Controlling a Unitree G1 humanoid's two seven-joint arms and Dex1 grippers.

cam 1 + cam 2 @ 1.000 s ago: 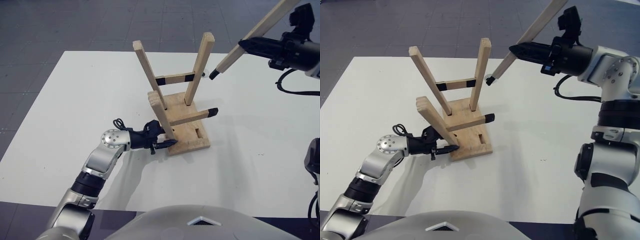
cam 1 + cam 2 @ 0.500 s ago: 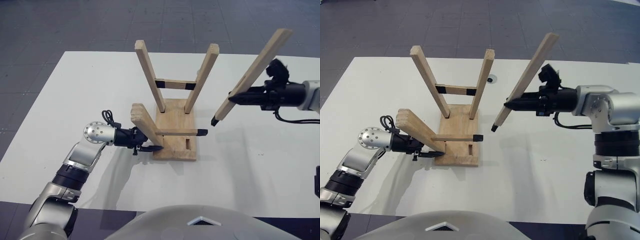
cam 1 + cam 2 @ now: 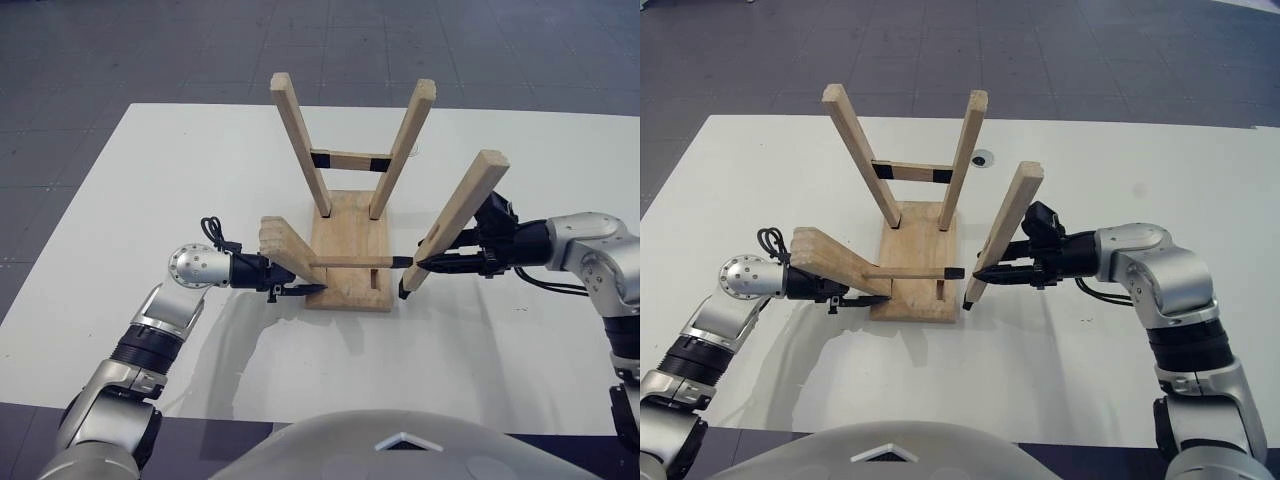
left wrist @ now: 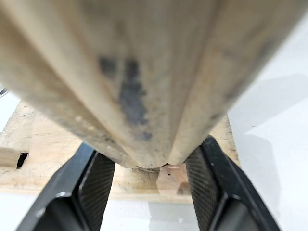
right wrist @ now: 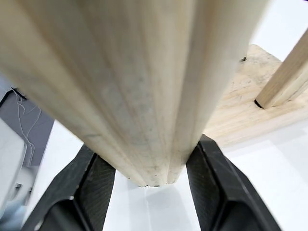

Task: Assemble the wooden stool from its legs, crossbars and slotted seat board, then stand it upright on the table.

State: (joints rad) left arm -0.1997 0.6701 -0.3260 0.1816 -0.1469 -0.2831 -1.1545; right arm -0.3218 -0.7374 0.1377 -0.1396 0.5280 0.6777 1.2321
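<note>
Left eye view:
- Seat board: flat on the white table, near its middle.
- Two rear legs: standing in the board's far end, splayed outward and joined by a black-tipped crossbar.
- Third leg: leaning leftward from the board's near left corner. The left gripper pinches its lower end.
- Second crossbar: runs level from the third leg toward the right.
- Fourth leg: tilted, its dark foot just beside the board's right edge. The right gripper clamps its lower part.

Right eye view:
- Small round object: on the table behind the rear legs.

Left wrist view:
- Black fingers: pressed on both sides of the third leg, with the seat board beneath.

Right wrist view:
- Black fingers: closed against the fourth leg, with the seat board beyond.
</note>
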